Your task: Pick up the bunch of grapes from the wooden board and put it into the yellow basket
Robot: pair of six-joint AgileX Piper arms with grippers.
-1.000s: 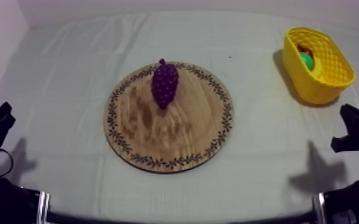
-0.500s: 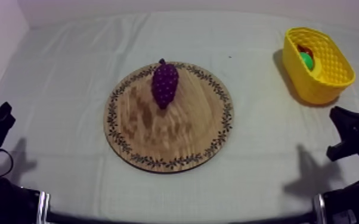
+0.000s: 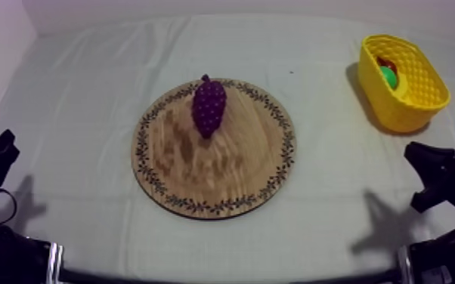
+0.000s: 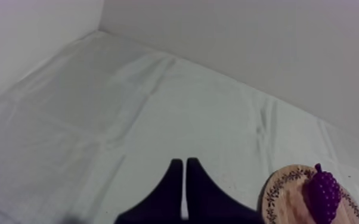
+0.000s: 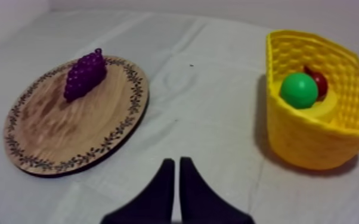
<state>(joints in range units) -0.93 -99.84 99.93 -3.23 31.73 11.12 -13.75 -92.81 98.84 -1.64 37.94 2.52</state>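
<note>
Right fingers (image 5: pixel 164 192) wedge together; knobbly grapes (image 5: pixel 85 74) top wooden board (image 5: pixel 56 132).

Bare table (image 3: pixel 87 91) lies all round the wooden board (image 3: pixel 214 174), with a broad open lane from it toward 2 o'clock, up to the yellow basket (image 3: pixel 398 113). On the board we meet one obstacle, the bunch of grapes (image 3: pixel 208 107) at its 12 o'clock side. The basket's mouth stands open; a green ball (image 3: pixel 388 75) and a small red fruit (image 3: pixel 385 63) take its 11 o'clock end.

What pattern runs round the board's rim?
Dark leaf-sprig wreath round the board; right wrist view shows it best.
</note>
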